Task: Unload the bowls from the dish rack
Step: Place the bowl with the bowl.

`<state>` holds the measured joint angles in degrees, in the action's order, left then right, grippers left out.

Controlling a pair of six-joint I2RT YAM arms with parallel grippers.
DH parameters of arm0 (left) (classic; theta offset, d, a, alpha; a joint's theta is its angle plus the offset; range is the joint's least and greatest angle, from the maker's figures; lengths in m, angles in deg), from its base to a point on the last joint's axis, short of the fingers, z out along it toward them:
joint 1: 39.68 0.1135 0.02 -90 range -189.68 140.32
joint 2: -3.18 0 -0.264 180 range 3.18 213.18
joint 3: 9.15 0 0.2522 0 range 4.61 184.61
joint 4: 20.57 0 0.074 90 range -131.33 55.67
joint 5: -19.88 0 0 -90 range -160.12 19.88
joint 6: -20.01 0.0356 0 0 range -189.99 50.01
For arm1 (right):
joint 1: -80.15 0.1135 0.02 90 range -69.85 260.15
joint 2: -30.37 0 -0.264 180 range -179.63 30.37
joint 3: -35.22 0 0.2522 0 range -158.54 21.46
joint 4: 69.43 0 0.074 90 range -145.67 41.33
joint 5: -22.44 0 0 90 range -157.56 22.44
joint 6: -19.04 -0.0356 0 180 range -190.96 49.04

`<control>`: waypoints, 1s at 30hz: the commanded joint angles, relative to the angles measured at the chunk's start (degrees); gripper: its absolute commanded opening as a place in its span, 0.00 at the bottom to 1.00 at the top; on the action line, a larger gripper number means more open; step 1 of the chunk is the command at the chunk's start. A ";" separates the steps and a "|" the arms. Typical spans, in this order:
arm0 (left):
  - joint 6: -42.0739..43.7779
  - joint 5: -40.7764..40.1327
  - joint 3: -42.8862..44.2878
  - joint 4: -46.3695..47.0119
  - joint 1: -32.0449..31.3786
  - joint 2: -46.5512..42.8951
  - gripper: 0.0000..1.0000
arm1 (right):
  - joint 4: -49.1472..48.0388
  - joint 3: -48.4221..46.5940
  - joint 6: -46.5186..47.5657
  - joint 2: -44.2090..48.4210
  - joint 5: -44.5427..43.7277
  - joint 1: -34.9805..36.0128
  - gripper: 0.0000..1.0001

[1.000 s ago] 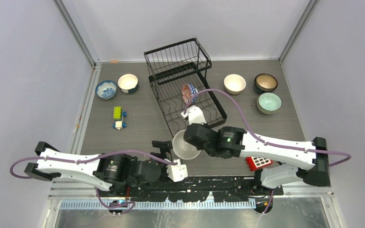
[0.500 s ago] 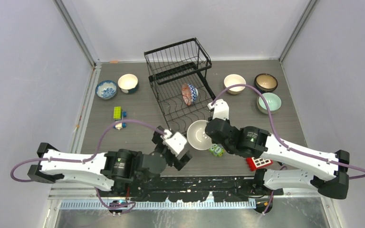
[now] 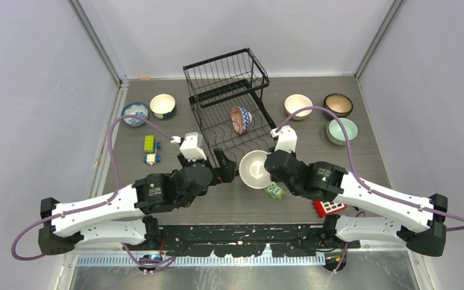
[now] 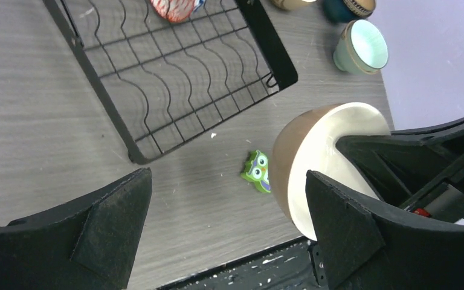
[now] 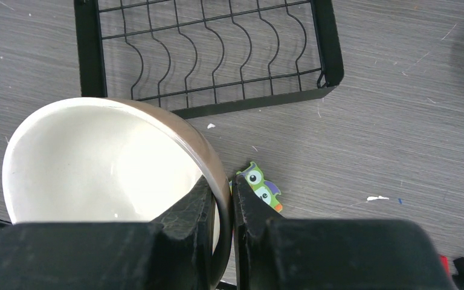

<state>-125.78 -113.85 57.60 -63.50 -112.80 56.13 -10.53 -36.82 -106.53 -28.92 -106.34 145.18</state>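
The black wire dish rack [image 3: 200, 90] stands at the table's middle back. One reddish patterned bowl [image 3: 240, 119] lies on its side in the lower tray. My right gripper [image 3: 267, 168] is shut on the rim of a bowl [image 3: 253, 170] that is brown outside and cream inside, holding it tilted just off the rack's front edge. In the right wrist view one finger is inside the bowl's rim [image 5: 214, 175] and one outside. My left gripper [image 4: 226, 199] is open and holds nothing, beside the rack's front corner [image 4: 134, 158] and left of the held bowl [image 4: 314, 175].
Two bowls sit at the far left, blue-patterned [image 3: 135, 113] and teal with cream inside [image 3: 162, 106]. At the far right stand a cream bowl [image 3: 298, 106], a dark brown bowl [image 3: 338, 105] and a mint bowl [image 3: 342, 130]. A green owl toy [image 3: 275, 191] lies under the held bowl; a red block [image 3: 328, 207] and small blocks [image 3: 149, 143] lie nearby.
The right arm carried the brown and cream bowl rightward and slightly back. The left arm swung forward from the near edge to the rack's front corner, still open.
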 commanded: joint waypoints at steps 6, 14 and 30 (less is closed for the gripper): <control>-13.12 0.54 8.98 -9.25 0.26 8.83 1.00 | -6.59 -1.33 -5.26 1.05 -1.34 -0.66 0.01; -13.56 1.31 10.82 -8.29 0.26 15.10 1.00 | -4.25 -2.97 -10.20 -0.52 -1.00 -1.00 0.01; -21.16 -0.52 13.76 -12.47 0.26 21.17 0.63 | -3.43 -3.51 -15.87 -0.85 -2.45 -1.51 0.01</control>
<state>-143.13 -112.65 69.45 -75.44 -112.69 76.69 -9.92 -37.28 -118.62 -30.53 -105.67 144.02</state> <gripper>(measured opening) 0.692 0.188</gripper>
